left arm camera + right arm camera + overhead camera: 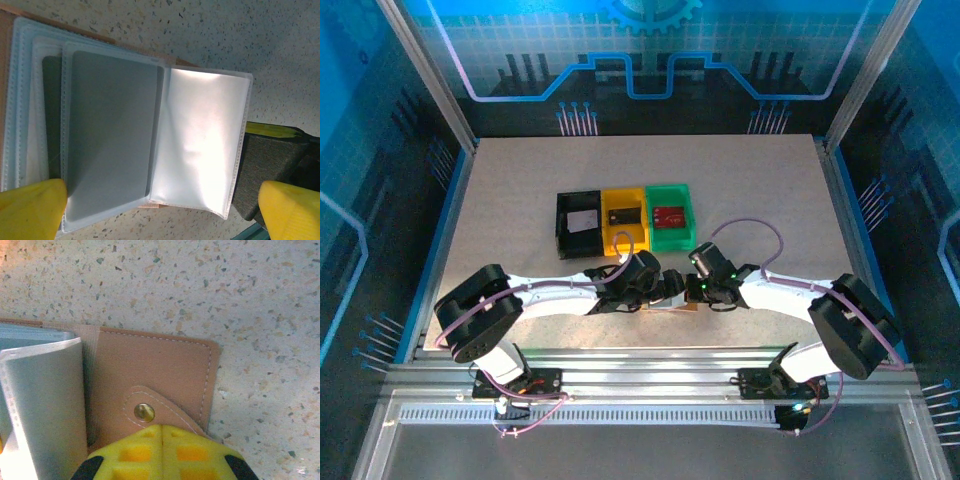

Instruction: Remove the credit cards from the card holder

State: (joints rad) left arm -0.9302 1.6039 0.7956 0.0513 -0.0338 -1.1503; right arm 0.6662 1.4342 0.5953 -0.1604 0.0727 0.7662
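The tan card holder [150, 370] lies open on the table near the front edge, its clear plastic sleeves [200, 145] fanned out. One sleeve holds a grey credit card [110, 135]; the sleeve beside it glares white and looks empty. My left gripper [160, 210] hovers open over the sleeves, one yellow fingertip [30, 212] on each side. My right gripper [162, 432] is shut, its tips resting on the holder's snap tab [144, 412]. In the top view both grippers, left [660, 290] and right [690, 290], meet over the card holder [672, 304].
Three trays stand in a row behind the grippers: black [565, 235] with a white card [583, 222], yellow [610, 238] with a dark card [622, 214], green [682, 236] with a red card [668, 214]. The table's front edge is close in front of the holder.
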